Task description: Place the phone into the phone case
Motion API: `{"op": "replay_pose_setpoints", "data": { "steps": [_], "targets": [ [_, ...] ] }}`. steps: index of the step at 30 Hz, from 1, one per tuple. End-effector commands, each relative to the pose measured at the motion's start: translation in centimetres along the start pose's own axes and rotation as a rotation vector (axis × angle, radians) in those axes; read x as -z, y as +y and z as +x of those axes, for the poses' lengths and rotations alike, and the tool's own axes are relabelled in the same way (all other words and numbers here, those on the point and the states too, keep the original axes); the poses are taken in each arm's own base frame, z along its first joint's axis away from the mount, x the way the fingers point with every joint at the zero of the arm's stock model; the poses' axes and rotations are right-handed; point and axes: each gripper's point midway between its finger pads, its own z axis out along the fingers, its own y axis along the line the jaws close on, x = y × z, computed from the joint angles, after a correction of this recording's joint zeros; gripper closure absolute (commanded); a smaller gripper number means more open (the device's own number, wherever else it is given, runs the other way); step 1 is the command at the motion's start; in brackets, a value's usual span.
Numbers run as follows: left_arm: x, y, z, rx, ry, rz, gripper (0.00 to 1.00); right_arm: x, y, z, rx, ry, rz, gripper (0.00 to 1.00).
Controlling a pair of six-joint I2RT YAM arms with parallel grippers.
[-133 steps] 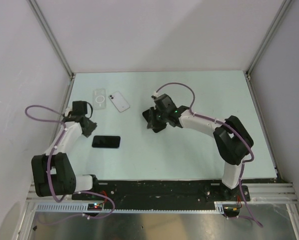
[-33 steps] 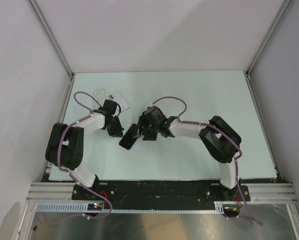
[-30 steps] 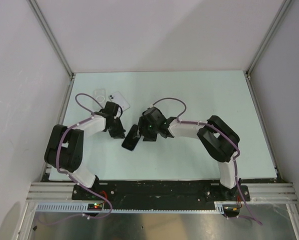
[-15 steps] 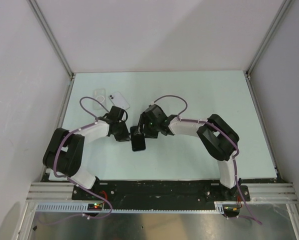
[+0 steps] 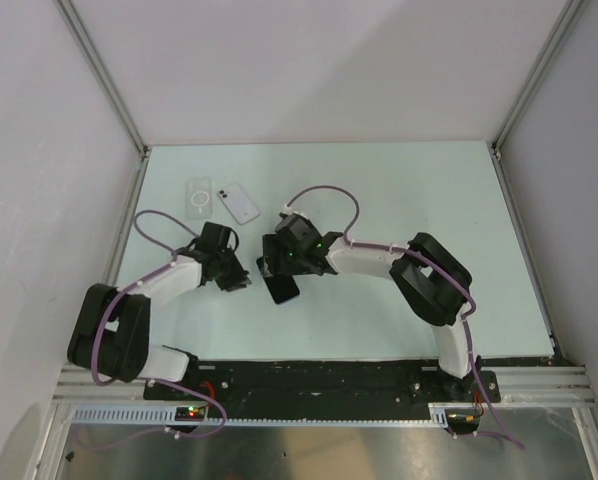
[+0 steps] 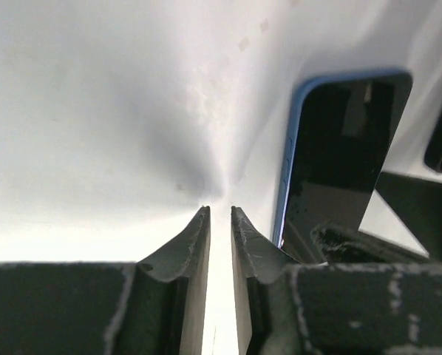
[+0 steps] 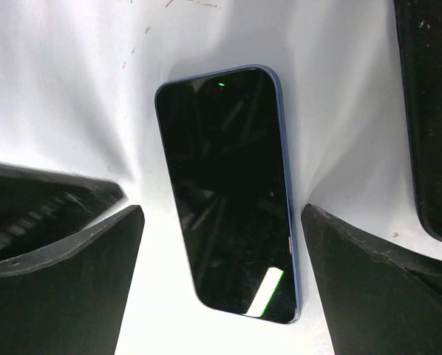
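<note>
phone lies flat and screen up on the table, a dark handset with a blue rim, at lower centre-left of the overhead frame. in my right wrist view it sits squarely between the fingers of the right gripper, which stand wide apart and clear of both long edges, so nothing is clamped. the long axis runs top to bottom of that frame, leaning a little, so the jaws would close across the width; i judge that the useful line-up for a pick. the left gripper hangs just to the left of the phone in the overhead view. its fingers are only a narrow slit apart with bare table showing between them, and the handset's blue edge shows at the right of its wrist frame. the clear phone case lies at upper left of the overhead frame, well apart from the phone, with a white phone lying back up just beside it. so the carry i expect goes up and left, and the left arm is the nearer one to the case, should it need steadying.
</note>
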Motion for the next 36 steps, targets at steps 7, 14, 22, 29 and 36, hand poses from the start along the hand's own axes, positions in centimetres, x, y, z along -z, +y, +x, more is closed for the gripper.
{"op": "replay_pose_setpoints", "data": {
  "steps": [7,14,22,29,36],
  "targets": [
    [3.0,-0.5,-7.6,0.122,-0.197,0.028,0.77,0.2,-3.0,2.7,0.377,0.028,0.207,0.01],
    [3.4,-2.0,-10.4,0.111,-0.228,0.047,0.77,-0.1,-3.2,4.3,0.500,0.055,0.269,0.01],
    [1.9,-5.0,-13.4,0.024,-0.209,0.072,0.68,-0.4,-4.3,7.0,0.574,0.122,0.338,0.10],
    [-0.6,-10.8,-14.8,-0.149,-0.200,0.104,0.55,1.0,-6.8,8.8,0.566,0.155,0.367,0.44],
    [-4.8,-15.0,-13.4,-0.256,-0.184,0.078,0.51,3.8,-9.8,10.5,0.503,0.169,0.397,0.45]
  ]
}}
